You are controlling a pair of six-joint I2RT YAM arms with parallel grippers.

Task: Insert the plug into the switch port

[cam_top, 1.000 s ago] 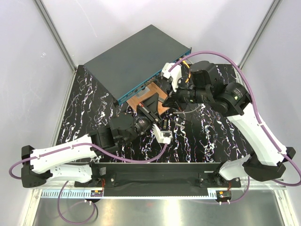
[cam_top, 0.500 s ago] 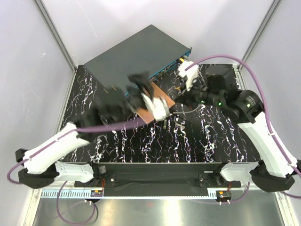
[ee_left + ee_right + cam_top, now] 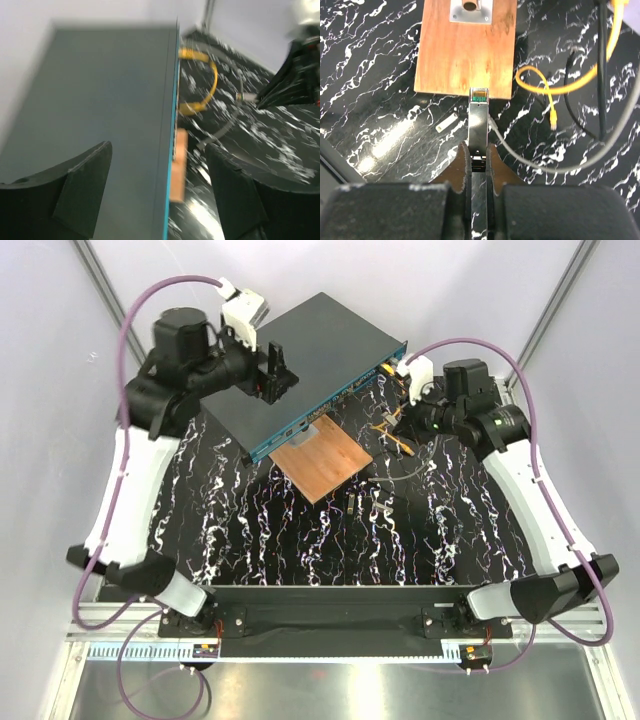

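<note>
Left wrist: switch (image 3: pixel 100 100) seemingly beneath gripper (image 3: pixel 157 147)

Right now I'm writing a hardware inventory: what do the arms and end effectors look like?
The left arm and right arm have white shells over black joints and black bases. A purple cable loops along each. The left end effector and right end effector have black, wedge-shaped fingers.

No text, label, brand or number is readable in any view. The switch (image 3: pixel 300 355) has a blue face too small and blurred to show markings.
</note>
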